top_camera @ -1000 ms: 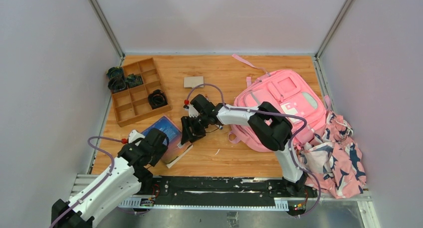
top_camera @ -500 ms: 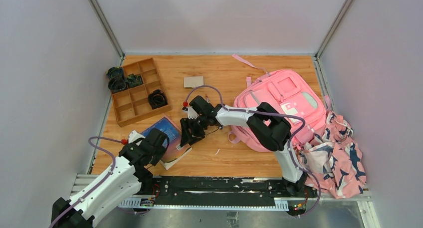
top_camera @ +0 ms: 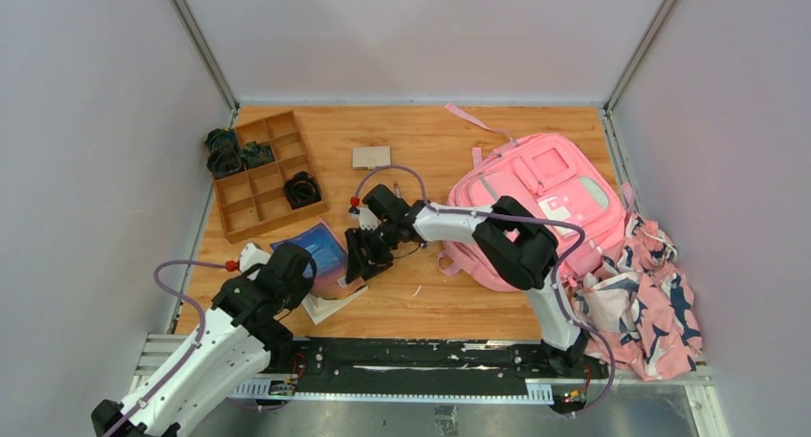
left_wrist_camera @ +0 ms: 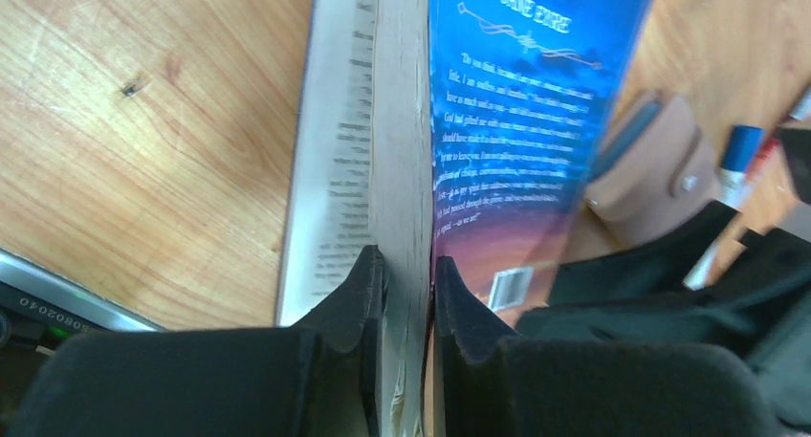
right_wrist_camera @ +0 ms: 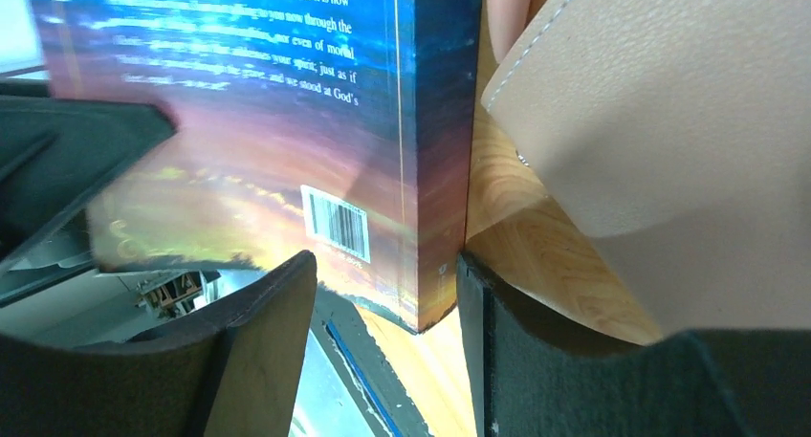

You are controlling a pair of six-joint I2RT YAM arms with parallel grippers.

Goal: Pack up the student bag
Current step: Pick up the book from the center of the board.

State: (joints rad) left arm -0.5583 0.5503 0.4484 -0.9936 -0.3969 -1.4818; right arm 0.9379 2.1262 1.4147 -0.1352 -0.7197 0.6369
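The left claw (left_wrist_camera: pixel 406 265) is pinched down to a narrow gap on the book (left_wrist_camera: pixel 536 121). Its two fingers (left_wrist_camera: pixel 359 294) press on either side of the block of pages at the book's near edge. The blue back cover lies just outside the grip on one side and a white printed leaf hangs open on the other.

The right claw (right_wrist_camera: pixel 387 274) stands wide at the book's opposite side. The lower corner of the spine sits between its fingers (right_wrist_camera: pixel 273 332), and neither finger is seen clamping it. Whether the finger nearest the spine touches it cannot be told. A tan leather wallet (right_wrist_camera: pixel 669 121) lies just beside the book, close to that same finger.

The student bag (top_camera: pixel 545 193) lies flat on the wooden surface (top_camera: pixel 421 141), well to the right of the book, its front pockets facing up. A patterned cloth bundle (top_camera: pixel 650 308) touches the side of the bag turned away from the book. A wooden compartment tray (top_camera: pixel 263 174) sits just beyond the book, toward the far left.
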